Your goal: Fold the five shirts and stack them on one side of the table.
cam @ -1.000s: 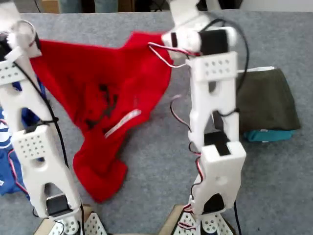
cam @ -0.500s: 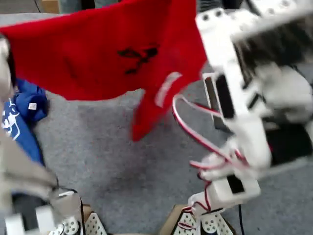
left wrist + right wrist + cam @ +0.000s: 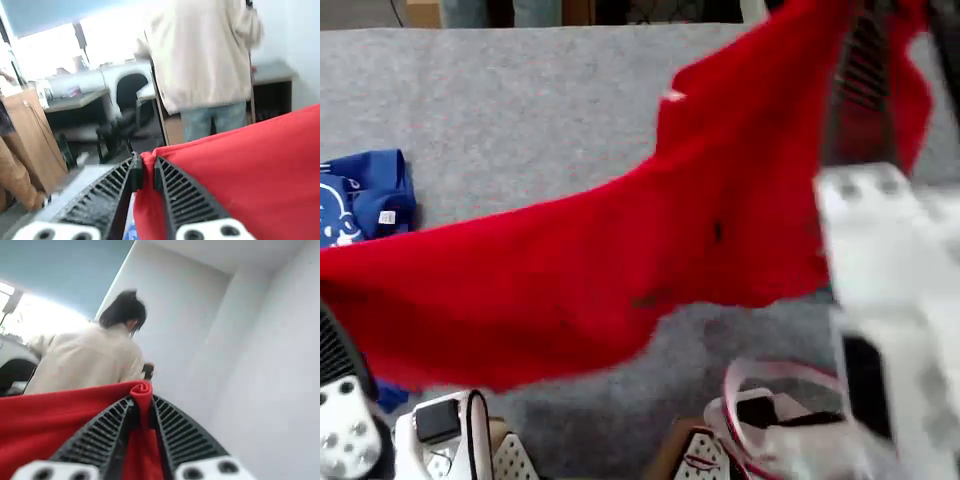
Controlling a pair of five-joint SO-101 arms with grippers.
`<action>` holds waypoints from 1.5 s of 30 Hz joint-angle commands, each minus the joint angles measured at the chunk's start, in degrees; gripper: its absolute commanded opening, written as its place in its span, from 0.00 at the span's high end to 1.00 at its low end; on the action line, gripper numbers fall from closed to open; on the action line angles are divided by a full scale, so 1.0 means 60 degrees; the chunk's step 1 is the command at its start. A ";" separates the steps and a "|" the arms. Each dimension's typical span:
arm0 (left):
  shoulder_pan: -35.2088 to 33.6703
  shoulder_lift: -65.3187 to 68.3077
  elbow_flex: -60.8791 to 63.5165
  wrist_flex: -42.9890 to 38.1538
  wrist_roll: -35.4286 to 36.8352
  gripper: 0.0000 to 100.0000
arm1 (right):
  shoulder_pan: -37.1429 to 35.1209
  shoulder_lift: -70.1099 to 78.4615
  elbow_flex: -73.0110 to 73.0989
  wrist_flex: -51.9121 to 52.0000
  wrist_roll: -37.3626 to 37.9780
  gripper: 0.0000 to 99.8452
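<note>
Grey surface (image 3: 520, 100) below: my left claw (image 3: 146, 171) and right claw (image 3: 141, 407) each clamp an edge of the red fabric shirt (image 3: 570, 290), held aloft. I fear a thin pinch slipping.

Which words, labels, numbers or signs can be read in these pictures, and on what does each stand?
Nothing can be read.
Red shirt: dark print, too blurred.
Blue shirt: white print, cut by the picture's edge, too small.
White tag on the blue shirt: too small.
</note>
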 commanded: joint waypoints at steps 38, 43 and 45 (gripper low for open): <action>-0.0066 0.5656 1.0498 -1.1048 -0.0059 0.97 | 0.0147 0.8198 -0.1751 0.5524 0.0366 0.99; -0.0125 0.4571 1.2623 -1.0418 -0.1143 0.97 | 0.0601 0.7495 0.0125 0.5451 0.0821 0.99; -0.0168 0.4190 1.3443 -1.0418 -0.1363 0.97 | 0.0557 0.6733 0.1663 0.5451 0.1128 0.99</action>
